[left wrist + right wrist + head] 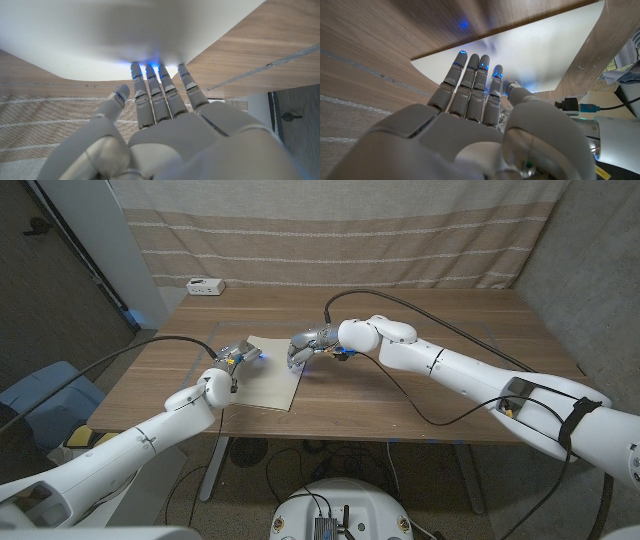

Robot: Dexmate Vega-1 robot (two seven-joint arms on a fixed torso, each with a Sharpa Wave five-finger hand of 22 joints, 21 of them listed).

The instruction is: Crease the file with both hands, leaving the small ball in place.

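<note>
Fingers (150, 85) straight and together on both hands, tips near the pale file (265, 372) lying mid-table between them, holding nothing. Left hand (232, 358) at one edge, right hand (308, 346) opposite. Could slide instead of folding. Ball unseen.

My left hand (236, 355) and right hand (305, 345) crowd the file (268, 375) from both edges. Bare table (420, 395) lies open rightward. A white box (206, 286) sits well apart at the far edge.

White jointed arms trailing black cables end in grey hands with blue-lit fingertips (150, 69).
</note>
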